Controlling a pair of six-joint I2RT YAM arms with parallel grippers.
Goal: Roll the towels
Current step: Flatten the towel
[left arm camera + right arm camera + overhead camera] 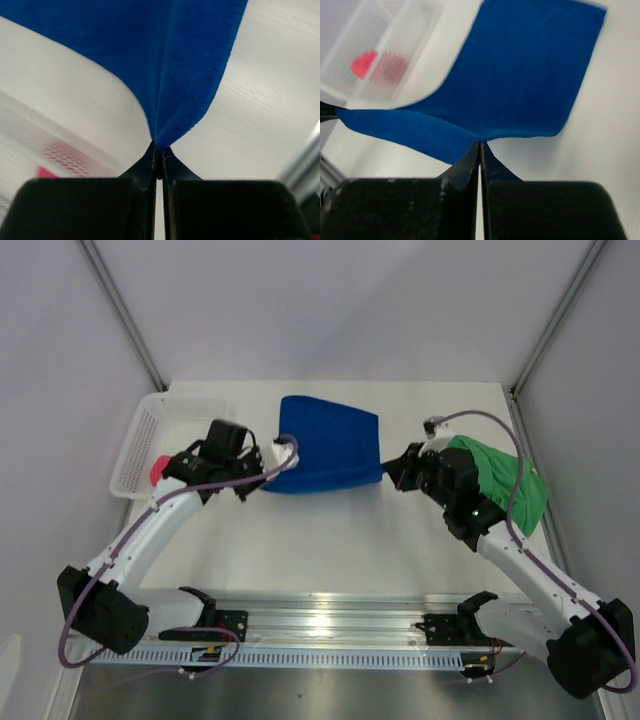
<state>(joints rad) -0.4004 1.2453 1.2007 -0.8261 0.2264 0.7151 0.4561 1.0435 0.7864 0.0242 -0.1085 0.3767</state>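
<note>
A royal blue towel hangs stretched between both grippers above the middle of the table. My left gripper is shut on its near left corner. At the near right corner my right gripper is pinched shut on the cloth too. The towel's far edge rests on the table. A bright green towel lies crumpled at the right, partly under the right arm. A pink-red towel sits in the basket, mostly hidden by the left arm; it shows as a blurred pink patch in the right wrist view.
A white mesh basket stands at the back left of the table. A metal rail with the arm bases runs along the near edge. Grey walls and frame posts close in the back and sides.
</note>
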